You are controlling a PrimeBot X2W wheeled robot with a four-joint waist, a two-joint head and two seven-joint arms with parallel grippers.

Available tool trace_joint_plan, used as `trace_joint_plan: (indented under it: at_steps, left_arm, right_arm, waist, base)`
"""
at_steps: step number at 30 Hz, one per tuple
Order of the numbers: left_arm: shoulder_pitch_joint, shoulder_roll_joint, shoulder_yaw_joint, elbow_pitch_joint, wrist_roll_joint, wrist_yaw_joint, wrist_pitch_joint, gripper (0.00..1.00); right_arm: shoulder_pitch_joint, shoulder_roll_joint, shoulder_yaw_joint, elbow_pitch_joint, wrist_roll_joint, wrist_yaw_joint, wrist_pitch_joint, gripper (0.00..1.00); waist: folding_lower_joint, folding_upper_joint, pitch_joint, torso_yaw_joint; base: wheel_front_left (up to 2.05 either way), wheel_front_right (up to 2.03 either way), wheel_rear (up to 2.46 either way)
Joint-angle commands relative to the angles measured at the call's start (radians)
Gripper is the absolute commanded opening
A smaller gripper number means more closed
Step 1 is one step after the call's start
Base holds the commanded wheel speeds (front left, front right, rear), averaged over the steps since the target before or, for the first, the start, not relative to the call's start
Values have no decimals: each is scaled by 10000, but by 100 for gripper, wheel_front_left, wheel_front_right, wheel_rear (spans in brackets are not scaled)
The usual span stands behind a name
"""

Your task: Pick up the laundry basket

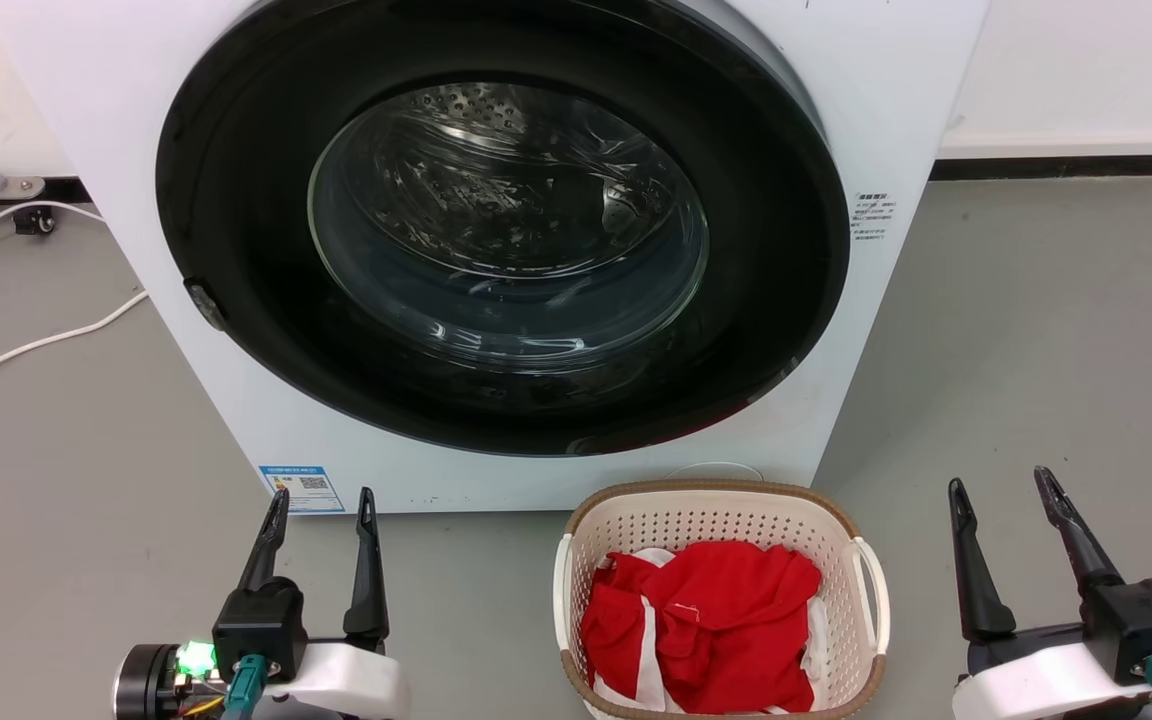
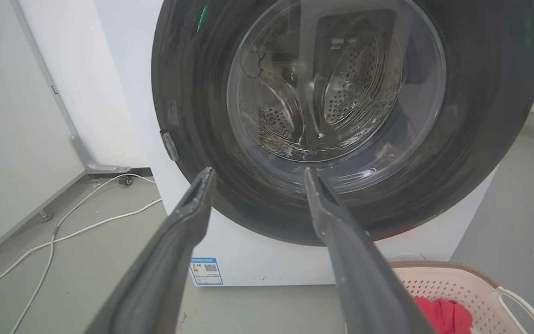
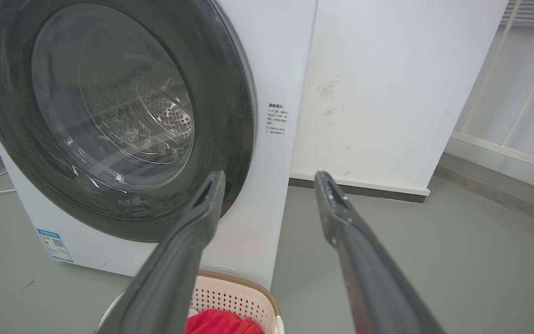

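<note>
While the laundry basket (image 1: 686,522) sits by the washer (image 1: 896,100), left gripper (image 1: 324,495) and right gripper (image 1: 1000,478) gape empty — well clear.

One basket (image 1: 716,487) — one washer (image 1: 886,100)

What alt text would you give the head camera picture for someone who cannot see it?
A cream laundry basket holding red clothes sits on the grey floor before a white washer, between the robot's open left gripper and open right gripper.
</note>
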Motion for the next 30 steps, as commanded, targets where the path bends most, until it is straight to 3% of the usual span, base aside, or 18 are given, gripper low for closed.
trace_joint_plan:
  at_steps: [1, 25, 30]
  left_arm:
    - [85, -21, 34, 10, -65, -53, -52, 100]
    - [15, -104, 196, 208, -220, -357, -51, 100]
    - [-299, -107, 27, 575, -273, -529, -42, 100]
  right_arm:
    - [73, -48, -8, 23, 60, -3, -35, 100]
    - [-25, -46, -44, 216, 321, -3, -34, 100]
    - [-95, -45, -233, 715, 239, -3, -29, 100]
  waist:
    - [-1, 0, -2, 4]
    - [-1, 0, 58, -33]
    - [-1, 0, 225, -64]
  base:
    - [0, 0, 0]
    - [0, 0, 0]
    - [0, 0, 0]
